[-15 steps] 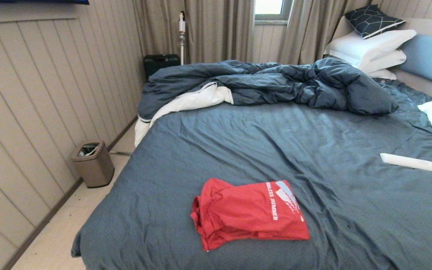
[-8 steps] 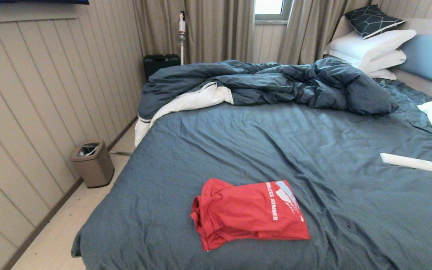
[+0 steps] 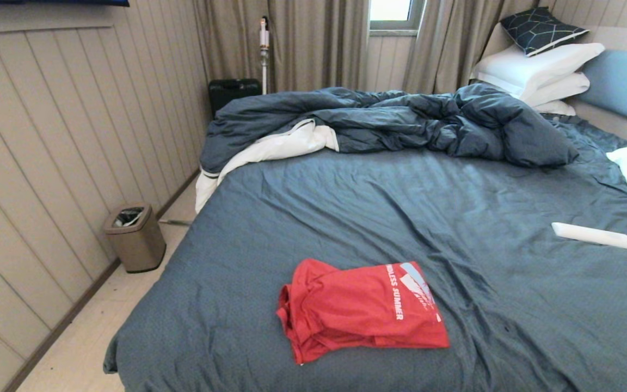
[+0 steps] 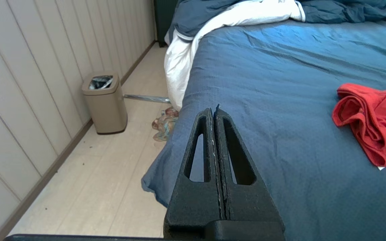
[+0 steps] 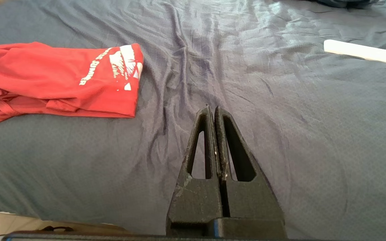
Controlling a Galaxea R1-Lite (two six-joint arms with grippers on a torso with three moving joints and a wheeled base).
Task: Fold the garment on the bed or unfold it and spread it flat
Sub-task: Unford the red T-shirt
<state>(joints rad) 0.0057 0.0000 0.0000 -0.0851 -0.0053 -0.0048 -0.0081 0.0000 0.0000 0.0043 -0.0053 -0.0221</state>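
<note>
Hovering apart from the garment (image 3: pixel 360 310), both claws pinched together, empty.

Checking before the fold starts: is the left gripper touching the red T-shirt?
Apart. Left wrist view shows bare sheet between the left gripper and the red T-shirt.

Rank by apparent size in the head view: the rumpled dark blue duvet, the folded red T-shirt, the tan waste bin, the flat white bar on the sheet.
1. Dark blue duvet
2. Red T-shirt
3. Tan waste bin
4. White bar, smallest.
The duvet lies farther away yet looks largest.
</note>
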